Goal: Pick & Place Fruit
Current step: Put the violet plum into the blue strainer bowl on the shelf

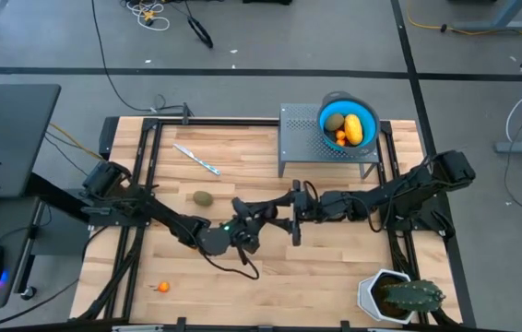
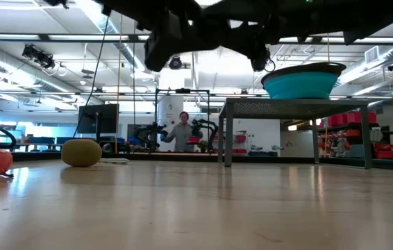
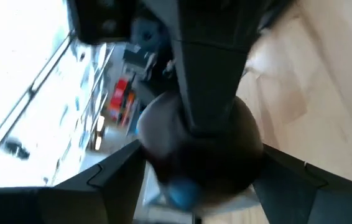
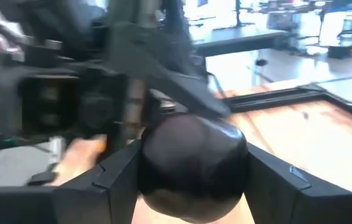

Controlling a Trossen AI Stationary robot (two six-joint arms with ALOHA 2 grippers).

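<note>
My left claw (image 1: 263,214) and right claw (image 1: 295,214) meeting mid-bench, both clasping the near-black round fruit (image 4: 191,165), olive oval (image 1: 203,197) at nine o'clock.

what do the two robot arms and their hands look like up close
Both arms are dark, nearly black, built of jointed tubular links. The left hand and right hand each end in two flat, angular dark fingers. A black cable loops beneath the left arm, and a small green light glows near its wrist.
</note>
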